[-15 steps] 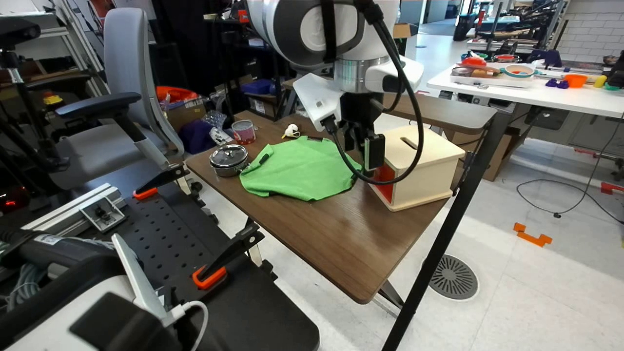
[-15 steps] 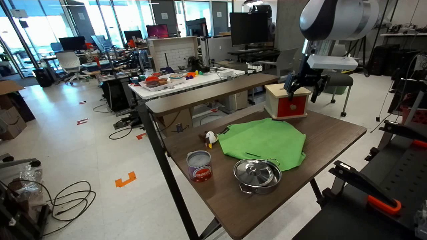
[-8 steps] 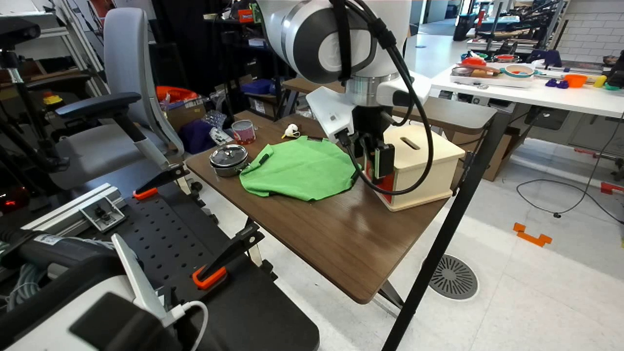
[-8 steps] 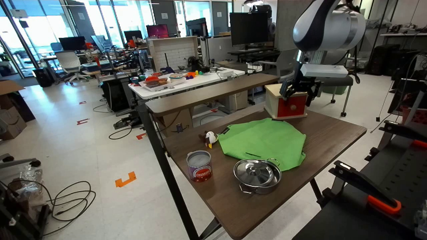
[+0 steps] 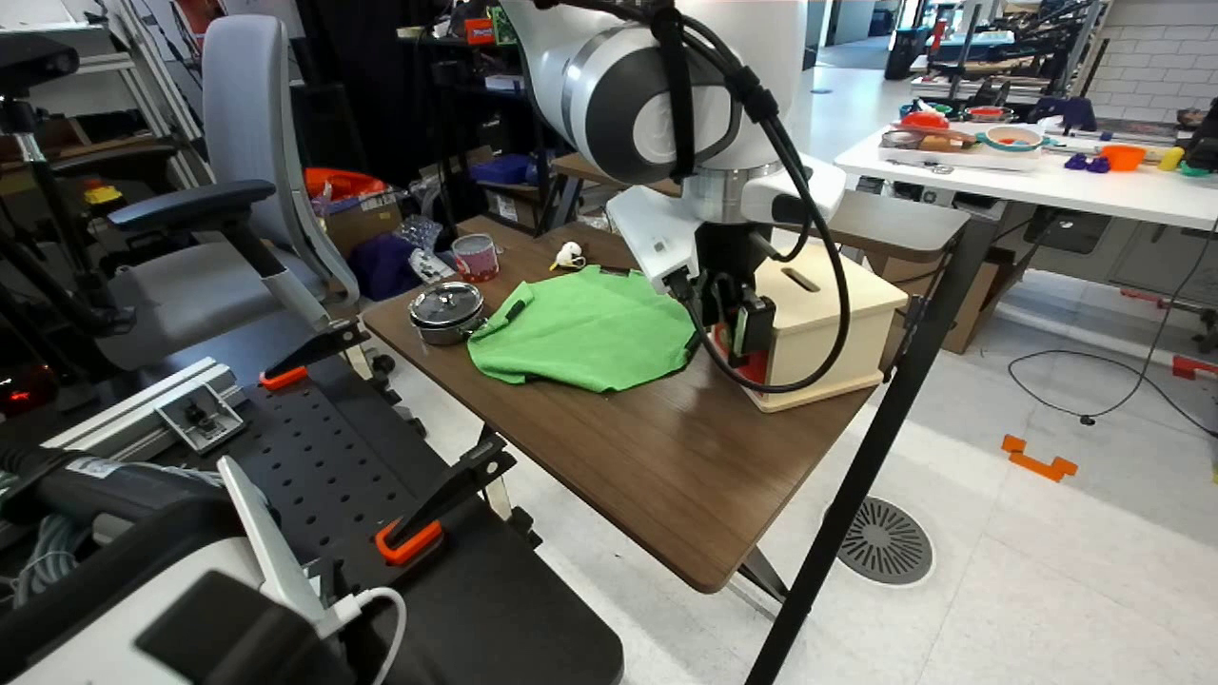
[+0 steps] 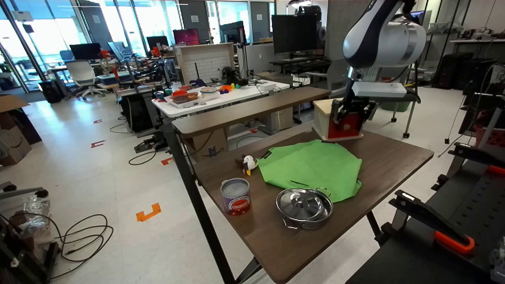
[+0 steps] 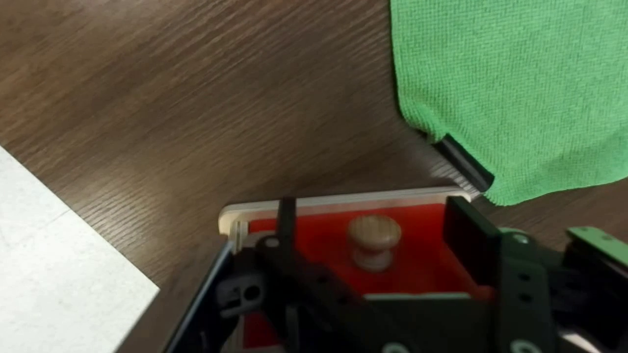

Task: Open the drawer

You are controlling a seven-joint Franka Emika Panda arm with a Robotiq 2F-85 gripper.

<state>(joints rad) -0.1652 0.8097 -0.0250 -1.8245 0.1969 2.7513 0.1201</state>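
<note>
The drawer (image 6: 336, 131) has a red front and sits closed in a light-wood box (image 5: 847, 333) at the far end of the table; the box also shows in an exterior view (image 6: 321, 118). Its round wooden knob (image 7: 374, 240) stands out from the front in the wrist view and shows in an exterior view (image 6: 346, 127). My gripper (image 6: 351, 118) is open and points down in front of the drawer. In the wrist view, the fingers of the gripper (image 7: 370, 215) are on either side of the knob, apart from it. The gripper hides part of the red front.
A green cloth (image 6: 311, 167) lies on the brown table (image 6: 394, 150) in front of the box. A lidded steel pot (image 6: 303, 207), a can (image 6: 236, 197) and a small bird toy (image 6: 248, 163) stand farther along. The table edge runs close beside the box.
My gripper has moved down and toward the drawer front, from above the box's top edge to the knob's height. It has begun to close. The drawer and the other things have not moved.
</note>
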